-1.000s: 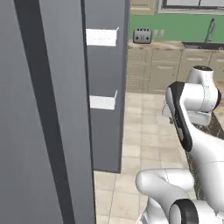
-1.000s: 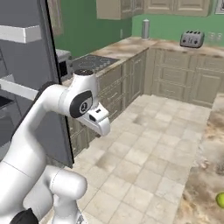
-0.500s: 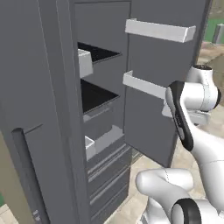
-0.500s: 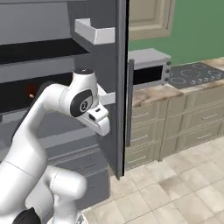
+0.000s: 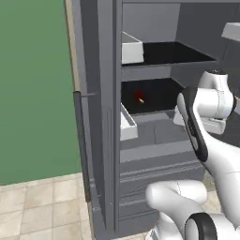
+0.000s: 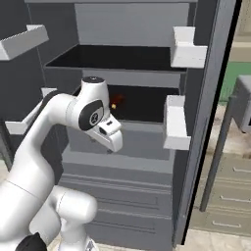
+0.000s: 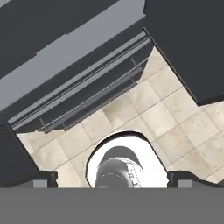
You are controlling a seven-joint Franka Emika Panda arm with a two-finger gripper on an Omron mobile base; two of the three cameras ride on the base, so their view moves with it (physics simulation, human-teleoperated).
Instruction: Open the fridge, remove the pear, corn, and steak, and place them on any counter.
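While the fridge point(image 6: 132, 147) stands with both doors swung wide, the gripper point(image 7: 112, 177) is held with jaws spread and nothing between them, pointed down at the floor tiles point(image 7: 162, 113); a small red item point(image 5: 139, 97), perhaps the steak, is seen on a dark shelf well above and beyond the jaws.

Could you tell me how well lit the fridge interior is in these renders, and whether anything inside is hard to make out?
In both base views the fridge shelves are nearly black; a small red item on the middle shelf is too dim and tiny to identify. The hand view looks down on evenly lit floor tiles, no glare.
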